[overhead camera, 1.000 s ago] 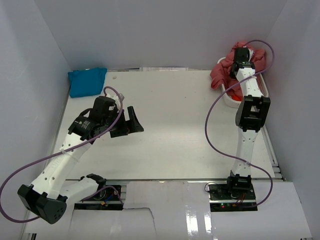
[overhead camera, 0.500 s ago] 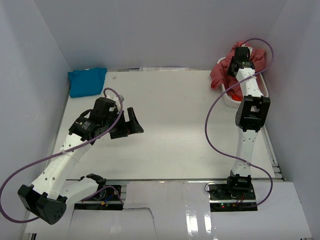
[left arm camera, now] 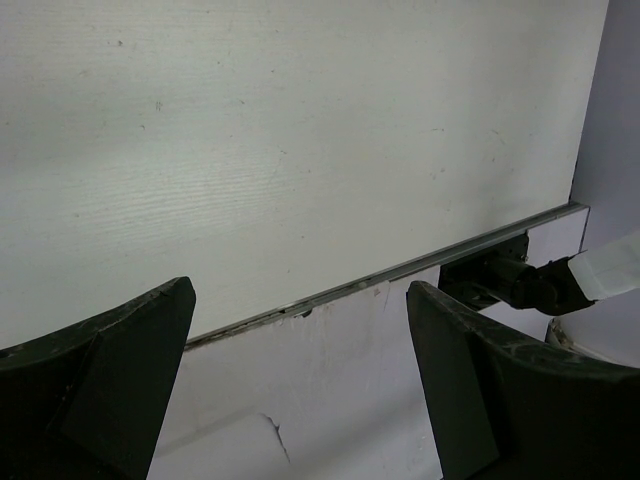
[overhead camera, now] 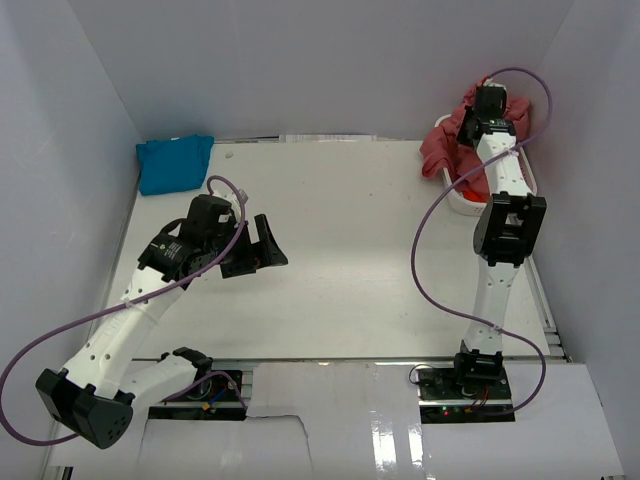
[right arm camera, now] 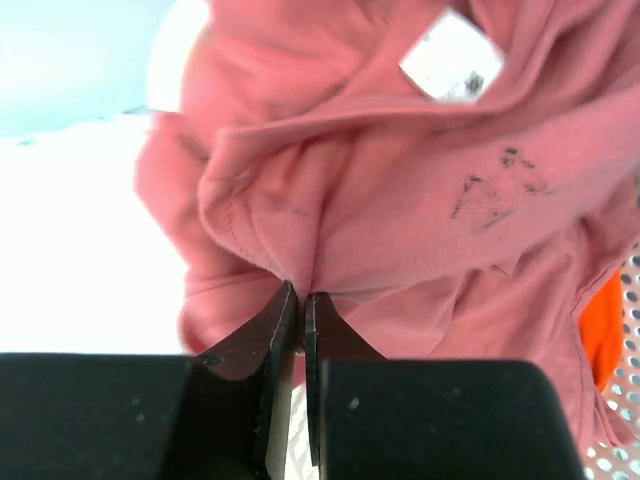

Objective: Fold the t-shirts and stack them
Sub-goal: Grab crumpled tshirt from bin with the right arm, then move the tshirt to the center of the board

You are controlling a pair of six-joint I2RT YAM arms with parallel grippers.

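Note:
Several rose-red t-shirts [overhead camera: 446, 142] are heaped in and over the white basket [overhead camera: 462, 204] at the back right. My right gripper [overhead camera: 482, 100] is over the heap, shut on a fold of a rose-red t-shirt [right arm camera: 400, 200] that bunches between the fingertips [right arm camera: 283, 305]. A bit of the orange t-shirt [right arm camera: 602, 335] shows at the right in the right wrist view. The turquoise t-shirt [overhead camera: 175, 162] lies folded at the back left corner. My left gripper [overhead camera: 270, 245] is open and empty above the table's left middle; the left wrist view shows its fingers [left arm camera: 470, 370] wide apart over bare table.
White walls close in the table [overhead camera: 340, 250] at the back, left and right. The basket rim [right arm camera: 625, 420] shows at the lower right of the right wrist view. A metal strip [left arm camera: 400, 268] marks the table's near edge.
My right gripper has risen slightly and moved a little toward the back wall with the rose-red shirt fold in it. The left arm has not moved.

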